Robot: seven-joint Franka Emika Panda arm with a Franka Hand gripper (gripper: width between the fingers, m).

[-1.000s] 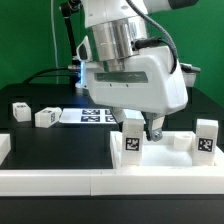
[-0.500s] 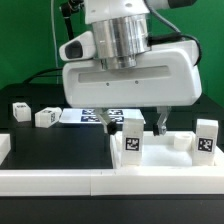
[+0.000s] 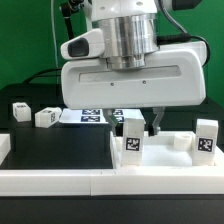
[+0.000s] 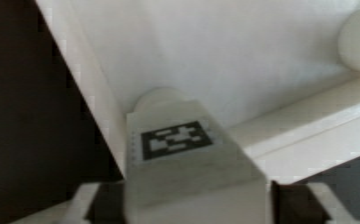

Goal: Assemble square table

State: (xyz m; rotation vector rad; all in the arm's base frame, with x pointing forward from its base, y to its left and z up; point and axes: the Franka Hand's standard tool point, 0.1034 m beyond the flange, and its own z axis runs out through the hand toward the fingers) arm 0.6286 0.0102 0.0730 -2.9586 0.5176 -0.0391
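A plain green wall (image 3: 25, 50) fills the back of the scene, evenly and softly lit. In front of it stands a table (image 3: 55, 150) with a matte black top, edged along its near side by a low white rail (image 3: 100, 182). Further back on the black top lies the flat white marker board (image 3: 90, 116), printed with black squares.

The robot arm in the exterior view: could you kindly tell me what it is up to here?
The gripper hangs over one upright table leg, a finger on either side of it; whether it is already clamped is unclear. Another leg stands at the exterior view's right, and two more legs lie at its left, near the marker board.
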